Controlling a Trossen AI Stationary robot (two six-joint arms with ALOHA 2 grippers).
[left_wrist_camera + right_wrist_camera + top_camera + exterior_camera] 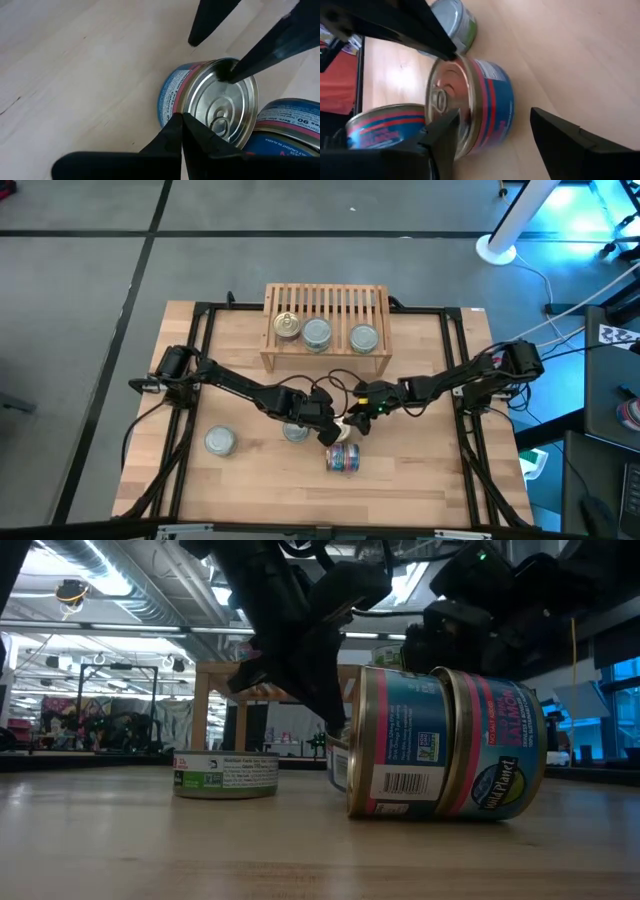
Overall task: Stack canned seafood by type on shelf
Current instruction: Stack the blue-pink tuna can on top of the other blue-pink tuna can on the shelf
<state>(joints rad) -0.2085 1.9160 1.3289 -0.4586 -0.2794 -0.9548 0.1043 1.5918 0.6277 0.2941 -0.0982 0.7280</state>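
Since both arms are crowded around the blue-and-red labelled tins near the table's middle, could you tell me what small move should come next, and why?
Probably the right hand should close. Its fingers stand open on either side of the blue-and-red labelled round tin with a silver lid, one before the lid, one behind the base. The shut left hand sits at the lid's edge, seemingly steadying it. A similar tin on its side lies just beside, so close gently.

Your two arms are dark, near-black, built of slim jointed links with chunkier housings at the shoulders. Thin black cables loop loosely off each forearm near the wrists. You can see a small green light glowing on the right arm (362, 392) close to its wrist. The left gripper (182, 131) has matte black, wedge-shaped fingers tapering to narrow tips. The right gripper (492, 132) shows broad, flat black fingers (570, 142) with angular, squared edges.
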